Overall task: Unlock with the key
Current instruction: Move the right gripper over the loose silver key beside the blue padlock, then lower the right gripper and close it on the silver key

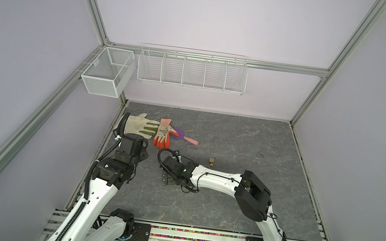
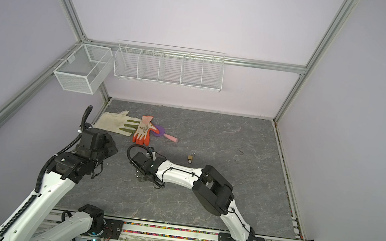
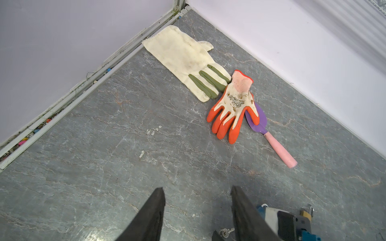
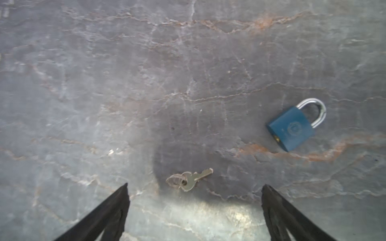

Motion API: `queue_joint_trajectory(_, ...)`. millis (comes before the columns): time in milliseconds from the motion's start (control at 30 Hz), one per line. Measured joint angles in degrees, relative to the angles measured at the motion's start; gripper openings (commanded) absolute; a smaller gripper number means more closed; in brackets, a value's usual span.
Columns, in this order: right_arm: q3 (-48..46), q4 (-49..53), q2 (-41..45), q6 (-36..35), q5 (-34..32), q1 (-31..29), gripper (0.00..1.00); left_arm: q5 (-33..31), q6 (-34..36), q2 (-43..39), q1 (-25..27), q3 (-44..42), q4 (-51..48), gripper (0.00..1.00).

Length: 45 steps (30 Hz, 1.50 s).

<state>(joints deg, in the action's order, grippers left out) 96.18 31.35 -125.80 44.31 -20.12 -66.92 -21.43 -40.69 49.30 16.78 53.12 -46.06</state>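
right gripper (image 4: 194, 185) hangs over the key (image 4: 189, 179), jaws wide apart to straddle it for a pick i'd guess, blue padlock (image 4: 292, 127) lying just beside; left gripper (image 3: 196, 187) at its 10 o'clock from above, jaws half apart and empty, held high, well away from that padlock

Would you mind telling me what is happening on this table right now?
The right gripper, jaws wide open, hovers over the key lying loose on the table, so nothing is gripped yet. The blue padlock lies nearby, untouched, its shackle apparently closed. The left gripper hangs open and empty, short of the orange glove.
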Motion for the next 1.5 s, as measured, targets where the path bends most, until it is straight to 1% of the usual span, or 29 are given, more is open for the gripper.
queue_joint_trajectory(267,4.5,5.6,-3.5,1.6,-3.8,0.0,0.99,-0.4,-0.9,0.4,-0.9,-0.3,2.2,0.51)
queue_joint_trajectory(467,5.7,8.7,-4.6,2.8,-5.8,0.0,0.99,0.4,-1.1,1.2,-1.4,-1.0,3.1,0.52)
queue_joint_trajectory(667,5.5,10.8,-4.5,3.1,-6.2,0.0,0.99,0.9,-1.4,0.9,-1.6,-1.3,3.7,0.52)
queue_joint_trajectory(833,0.4,10.6,-1.2,3.3,-6.2,0.1,0.99,2.3,-2.0,0.0,-1.7,-2.2,3.8,0.51)
queue_joint_trajectory(1067,-6.6,10.8,4.7,2.2,-4.1,2.1,0.92,5.9,-2.3,0.2,-1.7,-2.3,5.1,0.51)
queue_joint_trajectory(1133,-7.0,10.7,5.8,1.0,-3.1,2.6,0.91,6.5,-2.4,0.3,-1.7,-2.3,5.4,0.51)
queue_joint_trajectory(1300,-7.9,7.2,8.5,-1.9,1.6,2.8,0.85,7.0,-2.4,0.3,-1.7,-2.3,5.7,0.51)
queue_joint_trajectory(1433,-6.9,5.3,8.1,-4.6,4.4,3.0,0.81,7.0,-2.5,0.2,-1.7,-2.3,5.7,0.51)
queue_joint_trajectory(1500,-6.1,4.5,7.6,-6.1,5.4,3.0,0.78,7.1,-2.4,0.2,-1.7,-2.3,5.7,0.51)
